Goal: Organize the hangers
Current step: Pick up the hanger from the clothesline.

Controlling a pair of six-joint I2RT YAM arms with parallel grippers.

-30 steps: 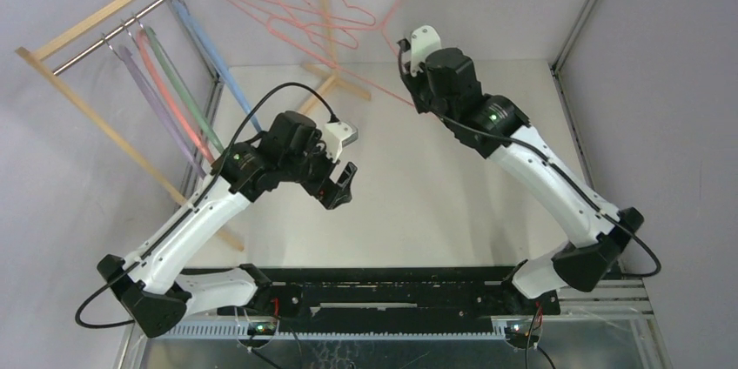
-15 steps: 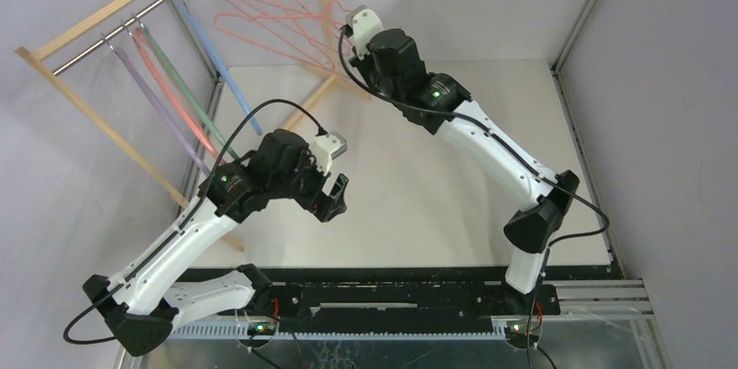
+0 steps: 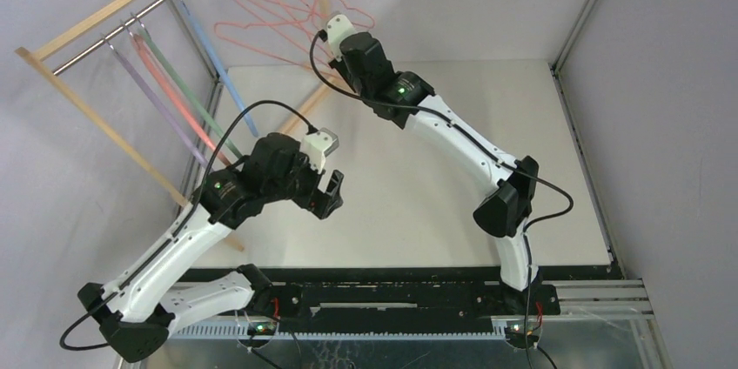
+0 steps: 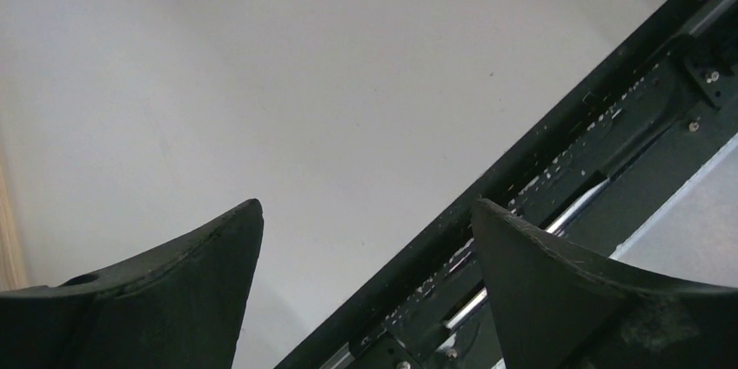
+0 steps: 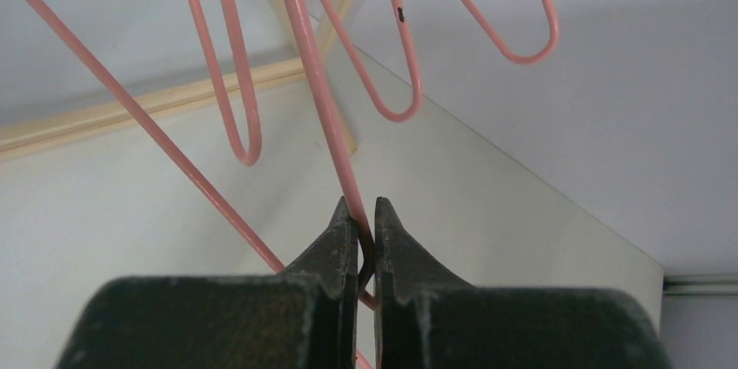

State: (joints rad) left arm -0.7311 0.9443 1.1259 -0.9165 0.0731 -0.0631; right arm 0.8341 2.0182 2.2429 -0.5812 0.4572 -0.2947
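From above, the thin pink wire hangers bunch at the far left of the table, their triangles overlapping, with long bars running left to right and hooks up. Four thick hangers, lilac, pink, green and blue, hang from the metal rod of the pale wooden rack and slant down towards us. The right arm has swung left since a second ago, so the hanger it held off to the right now sits among the others. The left gripper has drawn back a little. In the left wrist view, its matte black fingers stand wide apart with nothing between them, above the white tabletop and the black rail. In the right wrist view, the right gripper is pinched almost closed on one smooth, round wire that rises away, leaning left, with curved loops beside it.
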